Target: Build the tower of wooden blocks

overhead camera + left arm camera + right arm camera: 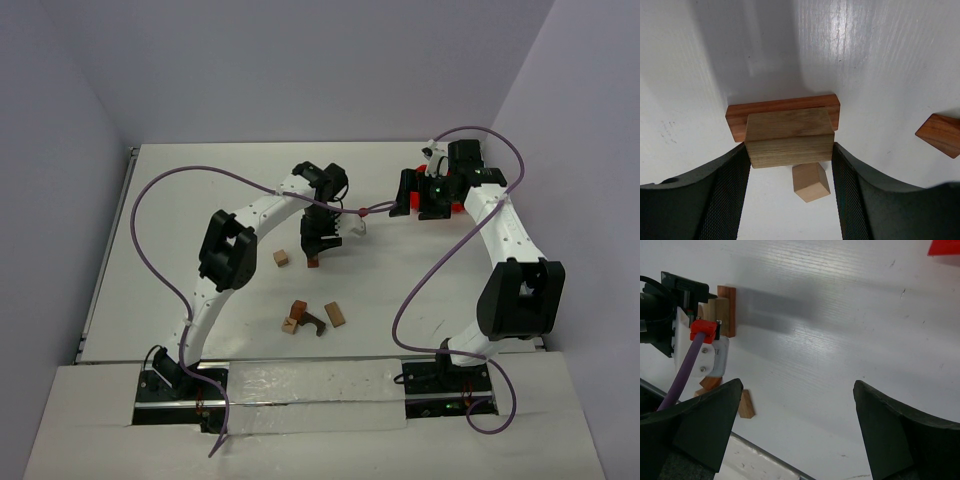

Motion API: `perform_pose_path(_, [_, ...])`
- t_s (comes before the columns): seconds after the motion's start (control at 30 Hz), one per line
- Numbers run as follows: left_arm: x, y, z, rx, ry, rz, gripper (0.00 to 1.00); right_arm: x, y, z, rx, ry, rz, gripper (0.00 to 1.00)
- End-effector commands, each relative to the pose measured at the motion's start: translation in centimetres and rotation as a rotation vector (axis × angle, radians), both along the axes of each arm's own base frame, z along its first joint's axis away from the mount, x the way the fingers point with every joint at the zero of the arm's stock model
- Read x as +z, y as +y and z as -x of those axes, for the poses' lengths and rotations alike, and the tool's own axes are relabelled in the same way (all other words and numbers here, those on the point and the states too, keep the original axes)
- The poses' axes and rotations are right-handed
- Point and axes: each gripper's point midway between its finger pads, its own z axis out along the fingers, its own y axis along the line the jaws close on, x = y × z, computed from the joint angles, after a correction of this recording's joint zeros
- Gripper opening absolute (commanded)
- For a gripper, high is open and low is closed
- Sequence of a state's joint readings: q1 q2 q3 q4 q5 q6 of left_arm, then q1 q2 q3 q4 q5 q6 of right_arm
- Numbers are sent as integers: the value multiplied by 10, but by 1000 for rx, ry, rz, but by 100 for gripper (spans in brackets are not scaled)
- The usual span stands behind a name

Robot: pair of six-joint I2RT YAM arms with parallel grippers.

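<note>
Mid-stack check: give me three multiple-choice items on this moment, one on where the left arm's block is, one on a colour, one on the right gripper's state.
1. Where is the tan block in the left gripper relative to the flat bar? A under it; B over it; C far from it.
2. The flat bar is: A blue; B white; C reddish-brown.
3. The right gripper is: A open and empty; B shut tight; C shut on wood.

Answers:
1 B, the left wrist view shows the bar right behind the held block.
2 C, its grain is red-brown.
3 A, its fingers stand wide apart with nothing between.
</note>
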State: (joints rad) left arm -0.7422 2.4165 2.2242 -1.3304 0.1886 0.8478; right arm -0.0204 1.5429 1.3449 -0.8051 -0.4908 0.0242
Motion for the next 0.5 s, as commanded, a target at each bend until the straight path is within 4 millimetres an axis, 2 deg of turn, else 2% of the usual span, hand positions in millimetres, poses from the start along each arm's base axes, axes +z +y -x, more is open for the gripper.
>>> perform_pose_path(0.0, [-1, 1, 11, -6, 44, -15, 69, 10, 0, -7, 13, -38, -7, 100])
perform_pose_path(0.07, [1, 2, 11, -7, 42, -13, 89, 10, 0, -7, 13, -37, -9, 100])
perform_pose_path(0.1, [2, 2, 12, -8, 41, -12, 95, 10, 0, -7, 14, -37, -9, 100])
perform_pose_path(0.2, [4, 1, 13, -10, 41, -7, 99, 10, 1, -7, 16, -38, -8, 100])
perform_pose_path(0.47, [29, 2, 16, -15, 2, 16, 99, 13, 2, -5, 19, -43, -13, 100])
